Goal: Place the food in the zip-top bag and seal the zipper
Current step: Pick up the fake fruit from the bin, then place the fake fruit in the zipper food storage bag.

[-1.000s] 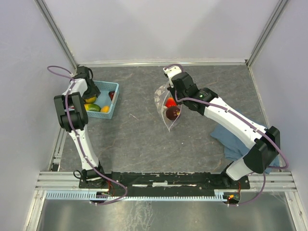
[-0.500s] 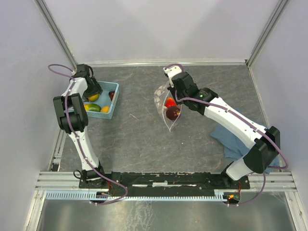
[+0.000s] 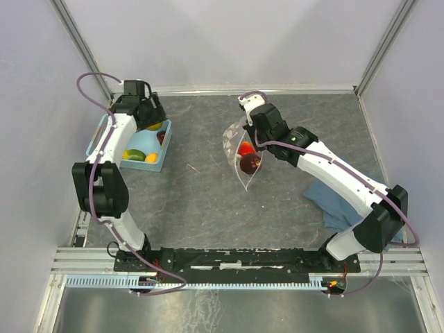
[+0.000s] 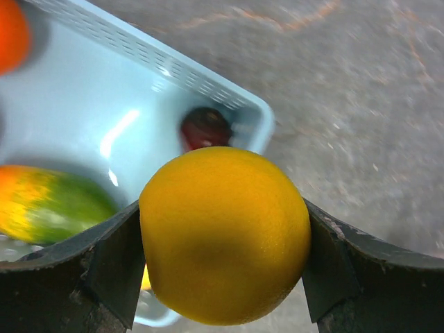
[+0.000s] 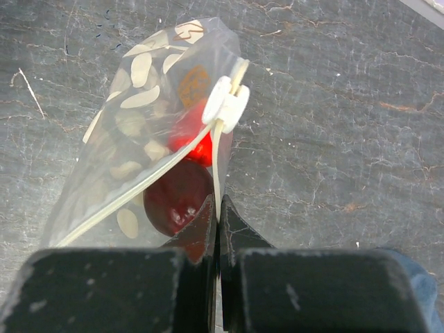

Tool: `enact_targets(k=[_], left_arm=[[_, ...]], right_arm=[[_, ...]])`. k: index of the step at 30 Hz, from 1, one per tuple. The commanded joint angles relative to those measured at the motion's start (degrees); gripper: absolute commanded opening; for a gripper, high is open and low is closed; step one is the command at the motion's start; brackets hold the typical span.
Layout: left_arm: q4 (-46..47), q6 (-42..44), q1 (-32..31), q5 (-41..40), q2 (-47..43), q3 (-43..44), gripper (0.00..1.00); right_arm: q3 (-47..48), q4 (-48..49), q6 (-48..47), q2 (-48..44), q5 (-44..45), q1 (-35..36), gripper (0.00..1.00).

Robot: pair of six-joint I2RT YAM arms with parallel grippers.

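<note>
Now your left gripper [image 4: 222, 262] has risen from the light-blue perforated plastic basket [image 4: 173, 66], clamped on a round yellow-orange toy fruit [image 4: 222, 222] over its far right corner. Grey mottled table [image 3: 201, 201], pale walls [image 3: 229, 41]. Your right gripper [image 5: 217, 215] stays pinched on the pale zipper strip [image 5: 218, 166] of the clear spotted plastic bag [image 5: 135, 104], which holds a red toy fruit [image 5: 191, 144] and a dark purple toy fruit [image 5: 175, 200].

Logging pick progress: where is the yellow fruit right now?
The yellow fruit is clamped in the left gripper above a corner of the blue basket, upper left in the overhead view.
</note>
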Motion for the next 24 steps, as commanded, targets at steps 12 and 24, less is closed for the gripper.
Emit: enact_targets(k=[12,24], left_arm=[[10.7,-6.0,-13.9,5.9,-23.5,-18.5,0.56],[24.2,-10.9,-23.6,8.8,-37.3,-33.6,0.54]], right_arm=[[0.6,-1.7,5.1,-2.5,-0.4,-0.2,0.02],[3.1,-1.5,8.3,0.9,-6.3,0.0,0.02]])
